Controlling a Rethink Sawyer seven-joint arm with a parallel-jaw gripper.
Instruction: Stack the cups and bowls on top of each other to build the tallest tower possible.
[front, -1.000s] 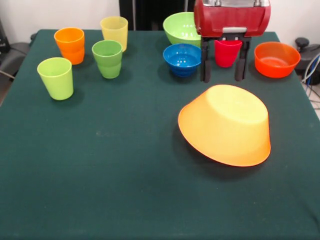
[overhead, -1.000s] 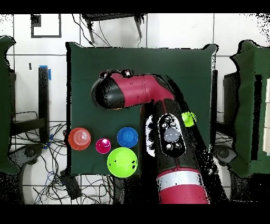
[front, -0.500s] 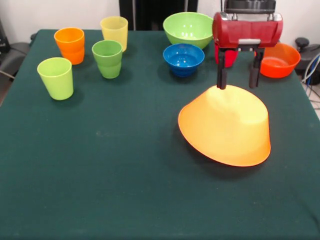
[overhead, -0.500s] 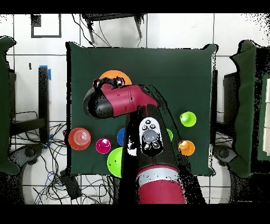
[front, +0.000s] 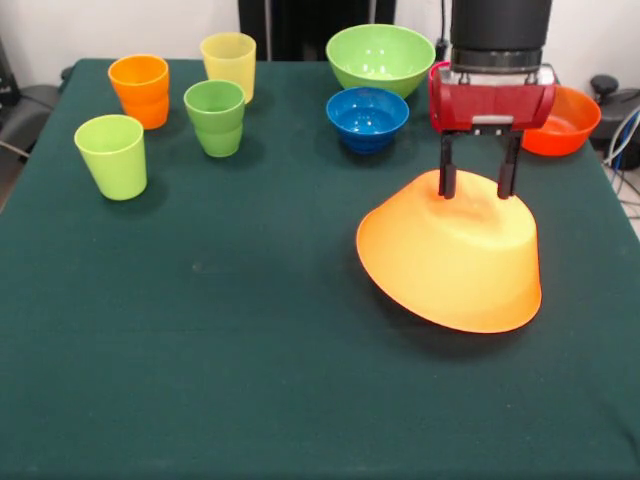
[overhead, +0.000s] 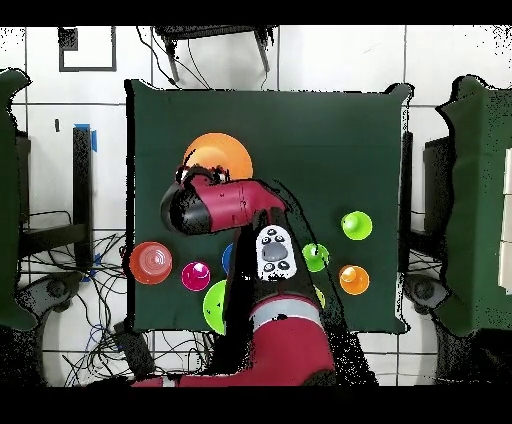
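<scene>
The very large orange-yellow bowl (front: 450, 255) lies upside down and tilted on the green table (front: 230, 360); it also shows in the overhead view (overhead: 222, 152). My gripper (front: 477, 188) is open and empty, with its fingertips (front: 447, 185) at the far part of the bowl's upturned base. I cannot tell if they touch it. The blue bowl (front: 367, 117), light green bowl (front: 381, 55) and red-orange bowl (front: 568, 120) stand upright behind. The red-pink cup (overhead: 196, 275) is hidden behind the gripper in the front view. The orange (front: 140, 90), pale yellow (front: 229, 62), green (front: 215, 117) and lime green (front: 111, 155) cups stand at the far left. No purple bowl shows.
The arm (overhead: 270, 260) covers part of the blue bowl (overhead: 230, 258) and light green bowl (overhead: 220, 305) in the overhead view. Cables (front: 622, 130) lie off the table's right edge. Nothing is stacked on anything.
The gripper has come from around the red-pink cup toward the near side, over the upturned orange bowl, and its wrist has turned upright. No cup or bowl has moved.
</scene>
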